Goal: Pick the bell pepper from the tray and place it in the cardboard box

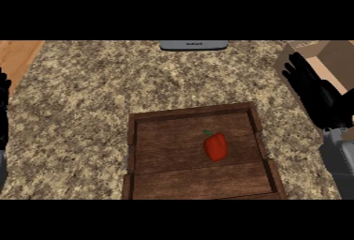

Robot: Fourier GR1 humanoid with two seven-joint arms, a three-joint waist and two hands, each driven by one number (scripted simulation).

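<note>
Overhead, the red bell pepper (216, 146) lay on the floor of the wooden tray (138, 140), stem pointing away, touched by neither hand. The right hand (314, 96) hung at the right edge in front of the cardboard box (337, 58), fingers straight and spread. The left hand (3, 110) barely showed at the left edge; its fingers could not be made out.

We see a red bell pepper (216, 146) lying in the wooden tray (194, 112) on the speckled counter (104, 84). Our right hand (314, 96), fingers straight, overlaps the cardboard box (335, 58); left hand (4, 112) at the left edge.
</note>
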